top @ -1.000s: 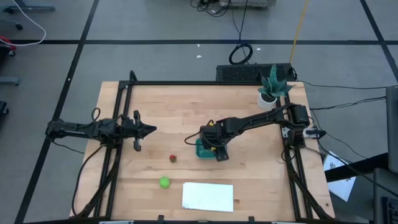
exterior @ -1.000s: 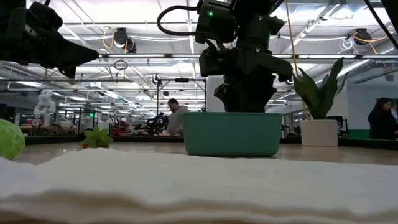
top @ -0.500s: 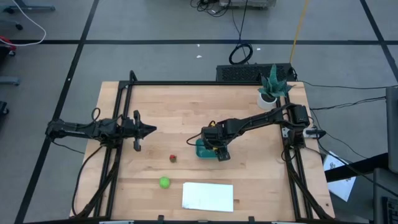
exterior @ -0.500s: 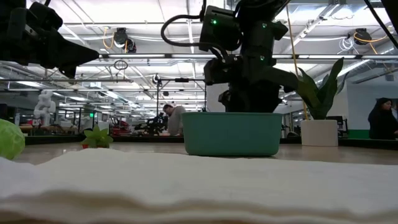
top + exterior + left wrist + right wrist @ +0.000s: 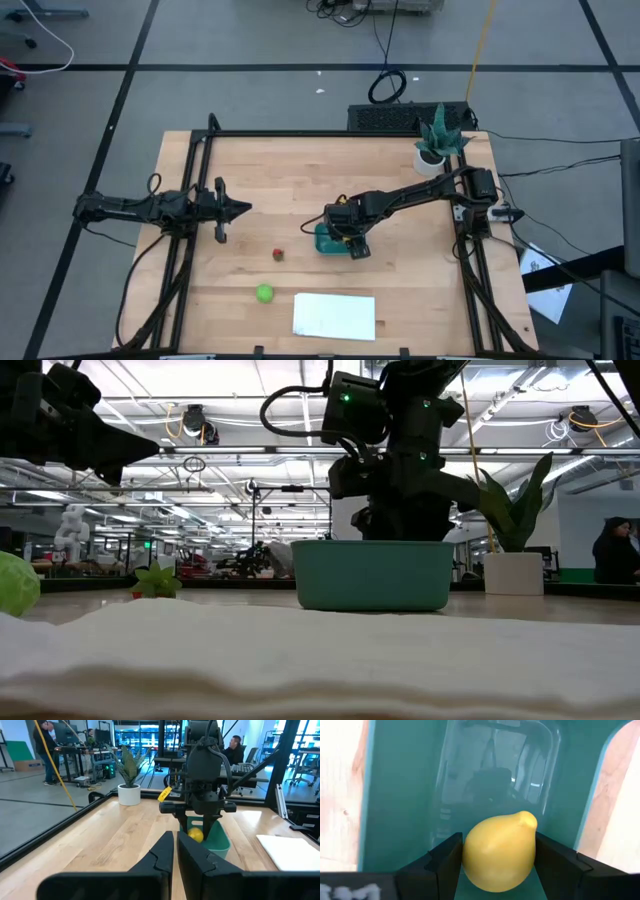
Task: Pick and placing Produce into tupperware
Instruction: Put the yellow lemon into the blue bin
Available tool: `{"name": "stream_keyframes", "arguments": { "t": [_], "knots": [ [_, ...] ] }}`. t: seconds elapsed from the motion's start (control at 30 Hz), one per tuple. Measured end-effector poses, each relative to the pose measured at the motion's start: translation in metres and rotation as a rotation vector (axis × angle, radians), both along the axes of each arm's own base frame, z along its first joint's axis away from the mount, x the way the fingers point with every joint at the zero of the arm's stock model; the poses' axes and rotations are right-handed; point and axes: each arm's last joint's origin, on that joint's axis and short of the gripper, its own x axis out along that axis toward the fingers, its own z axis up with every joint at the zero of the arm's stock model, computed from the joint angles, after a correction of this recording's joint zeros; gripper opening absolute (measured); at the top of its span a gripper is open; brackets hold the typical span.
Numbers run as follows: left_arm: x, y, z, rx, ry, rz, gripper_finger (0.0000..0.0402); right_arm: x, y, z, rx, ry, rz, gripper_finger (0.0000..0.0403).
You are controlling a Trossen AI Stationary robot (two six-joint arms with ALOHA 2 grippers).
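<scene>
The teal tupperware [image 5: 324, 241] stands mid-table. My right gripper [image 5: 346, 240] reaches down into it, shut on the yellow lemon [image 5: 500, 852], which also shows at the tub's rim in the left wrist view [image 5: 195, 835]. The dark red fruit [image 5: 278, 254] and the green ball [image 5: 264, 293] lie on the wood to the tub's left and near left. My left gripper [image 5: 243, 208] hovers level at the table's left, shut and touching nothing. My right gripper pinches the lemon's two flanks [image 5: 470, 857] between its two fingers [image 5: 447, 865], the lemon's pointed tip facing away from the wrist. The fingers slant steeply down from above. The lemon hangs over the tupperware's floor [image 5: 490, 780]; whether it touches the floor I cannot tell.
A flat white sheet [image 5: 334, 315] lies near the front edge, right of the green ball. A potted plant [image 5: 437, 140] stands at the far right corner. Black frame rails [image 5: 190, 250] run along the table's left and right sides. Bare wood lies between the two arms.
</scene>
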Motion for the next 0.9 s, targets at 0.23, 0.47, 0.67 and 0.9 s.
{"name": "stream_keyframes", "arguments": {
  "t": [0.23, 0.47, 0.67, 0.9],
  "knots": [
    [0.0, 0.0, 0.0, 0.0, 0.0, 0.0, 0.0026, -0.004, 0.0, -0.005, 0.002, -0.004, -0.005, 0.021],
    [0.0, 0.0, 0.0, 0.0, 0.0, 0.0, 0.0026, -0.003, 0.0, -0.006, 0.002, -0.01, -0.005, 0.021],
    [0.0, 0.0, 0.0, 0.0, 0.0, 0.0, 0.0026, -0.003, 0.0, -0.008, 0.005, -0.005, -0.003, 0.0222],
    [0.0, 0.0, 0.0, 0.0, 0.0, 0.0, 0.0026, -0.005, 0.0, -0.01, 0.006, 0.012, -0.009, 0.0245]
  ]
}}
